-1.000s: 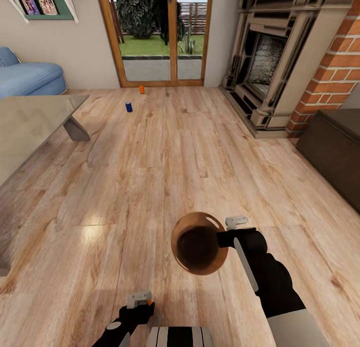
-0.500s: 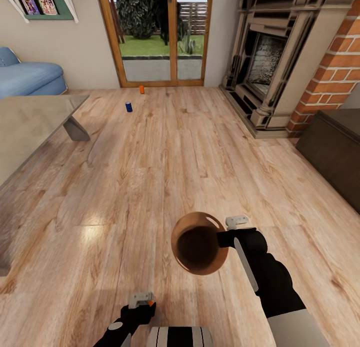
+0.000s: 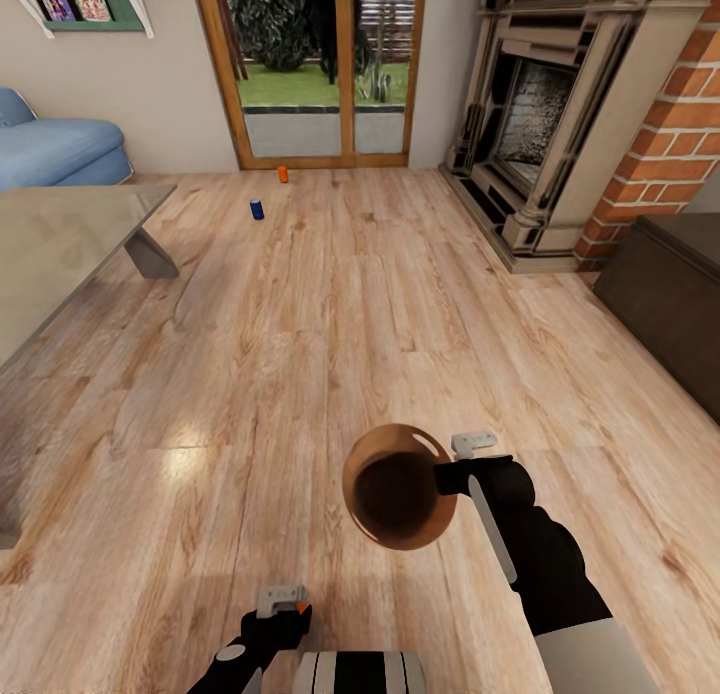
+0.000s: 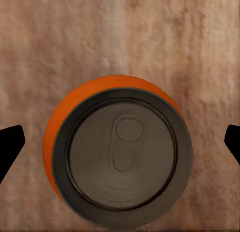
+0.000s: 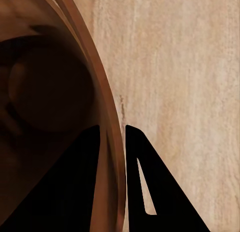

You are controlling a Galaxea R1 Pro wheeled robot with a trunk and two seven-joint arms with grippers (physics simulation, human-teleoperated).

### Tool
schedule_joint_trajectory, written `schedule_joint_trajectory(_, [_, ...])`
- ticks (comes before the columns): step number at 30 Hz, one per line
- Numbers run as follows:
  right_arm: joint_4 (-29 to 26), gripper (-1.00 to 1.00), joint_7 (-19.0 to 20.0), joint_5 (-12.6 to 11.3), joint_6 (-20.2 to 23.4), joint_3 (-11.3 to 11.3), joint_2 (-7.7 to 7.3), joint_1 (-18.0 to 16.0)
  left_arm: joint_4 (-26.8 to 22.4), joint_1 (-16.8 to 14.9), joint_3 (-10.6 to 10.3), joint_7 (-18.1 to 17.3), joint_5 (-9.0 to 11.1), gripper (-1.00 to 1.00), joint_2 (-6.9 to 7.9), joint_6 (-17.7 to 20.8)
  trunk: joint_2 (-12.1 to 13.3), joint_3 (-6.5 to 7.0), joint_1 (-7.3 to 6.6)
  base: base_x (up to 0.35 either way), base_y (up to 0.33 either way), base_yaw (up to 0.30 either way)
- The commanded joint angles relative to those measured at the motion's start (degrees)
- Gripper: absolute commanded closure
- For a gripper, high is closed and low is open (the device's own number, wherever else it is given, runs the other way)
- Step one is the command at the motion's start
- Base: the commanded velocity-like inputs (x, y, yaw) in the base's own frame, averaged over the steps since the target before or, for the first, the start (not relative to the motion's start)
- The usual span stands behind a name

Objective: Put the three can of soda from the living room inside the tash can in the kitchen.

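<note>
My right gripper (image 3: 452,471) is shut on the rim of the tash can (image 3: 398,499), which hangs tilted above the plank floor with its dark wood-toned inside facing the head camera. In the right wrist view the gripper (image 5: 115,137) has one finger inside the tash can's rim (image 5: 107,117) and one outside. My left gripper (image 3: 281,608) is low by my base; it (image 4: 122,142) is open, and an orange can of soda (image 4: 120,187) with a grey top stands between its spread fingers without touching them. Far ahead on the floor stand a dark blue can (image 3: 257,209) and another orange can (image 3: 283,174).
This is the living room. A glass table (image 3: 60,249) stands at the left, with a blue sofa (image 3: 55,149) behind it. The stone fireplace (image 3: 540,124), a brick wall (image 3: 670,144) and a dark cabinet (image 3: 670,294) line the right. Wood-framed glass doors (image 3: 320,69) stand behind the far cans.
The whole head view has shifted slightly, so the camera moved. Both arms, the tash can and the cans keep their places.
</note>
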Motion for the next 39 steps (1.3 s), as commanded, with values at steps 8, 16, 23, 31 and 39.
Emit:
schedule_joint_trajectory(8, [0.0, 1.00, 0.3, -0.9, 0.0, 0.0, 0.01, 0.0, 0.1, 0.0, 0.0, 0.0, 0.0, -1.00, 0.00, 0.0, 0.0, 0.00, -0.01, 0.000, 0.000, 0.000])
schedule_joint_trajectory(16, [-0.1, 1.00, 0.2, -0.9, 0.0, 0.0, 0.01, 0.0, 0.2, 0.0, 0.0, 0.0, 0.0, -1.00, 0.00, 0.0, 0.0, -0.22, 0.02, 0.000, 0.000, 0.000])
schedule_joint_trajectory(23, [-0.1, 1.00, 0.3, -1.0, 0.0, 0.0, 0.01, 0.0, 0.2, 0.0, 0.0, 0.0, 0.0, -1.00, 0.00, 0.0, 0.0, -0.66, 0.07, 0.000, 0.000, 0.000])
schedule_joint_trajectory(31, [-0.1, 1.00, 0.3, -1.0, 0.0, 0.0, 0.01, 0.0, 0.2, 0.0, 0.0, 0.0, 0.0, -1.00, 0.00, -0.1, 0.0, -0.66, 0.07, 0.000, 0.000, 0.000])
schedule_joint_trajectory(39, [-0.1, 1.00, 0.3, -0.9, 0.0, 0.0, 0.01, 0.0, 0.2, 0.0, 0.0, 0.0, 0.0, -1.00, 0.00, -0.2, 0.0, -0.66, 0.07, 0.000, 0.000, 0.000])
